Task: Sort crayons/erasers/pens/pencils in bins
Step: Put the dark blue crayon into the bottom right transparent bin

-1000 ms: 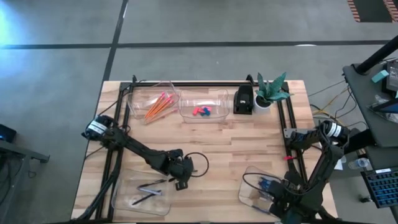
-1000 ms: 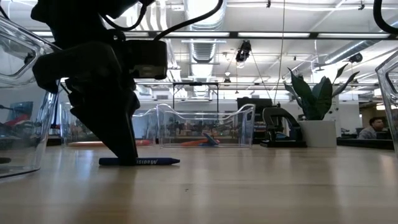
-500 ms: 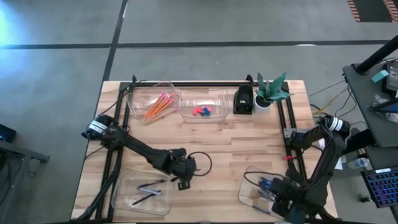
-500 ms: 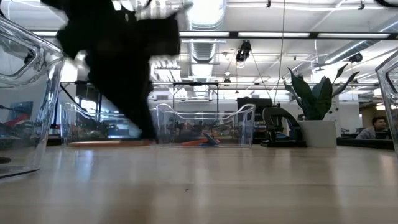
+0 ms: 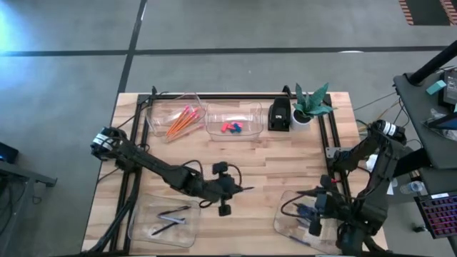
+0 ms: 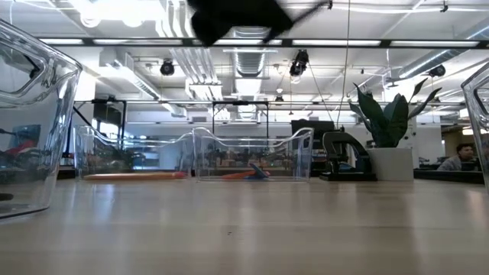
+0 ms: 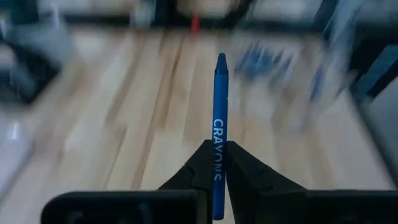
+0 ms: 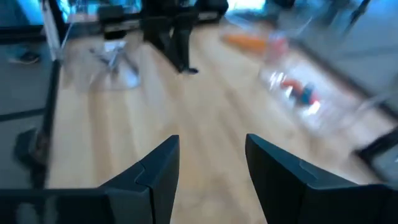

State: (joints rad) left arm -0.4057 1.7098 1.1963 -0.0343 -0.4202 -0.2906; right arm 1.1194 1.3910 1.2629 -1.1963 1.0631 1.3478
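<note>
My left gripper [image 5: 235, 188] is above the table's middle, shut on a blue crayon [image 7: 220, 106]. It shows only as a dark shape at the top of the low view [image 6: 237, 15]. My right gripper [image 8: 211, 142] is open and empty over the near right bin [image 5: 285, 221], which holds blue crayons [image 5: 303, 211]. The pencils [image 5: 180, 120] lie in the far left bin, the erasers [image 5: 231, 128] in the far middle bin, and the pens [image 5: 170, 220] in the near left bin. My left gripper pinches the crayon's rear half [image 7: 219, 171] between its two fingers. The crayon lies along the fingers. Its pointed end [image 7: 221, 59] sticks out past the fingertips toward the table's right side. It is lifted clear of the table.
A small black box [image 5: 280, 114] and a potted plant [image 5: 310, 103] stand at the far right. Bare wood lies between the far bins and the near bins. Black frame rails run along the table's left and right sides.
My left gripper has lifted the blue crayon off the table and carried it up and toward the table's right edge. In the low view the crayon is gone from the tabletop. My right gripper has shifted a little toward the far edge over the near right bin.
</note>
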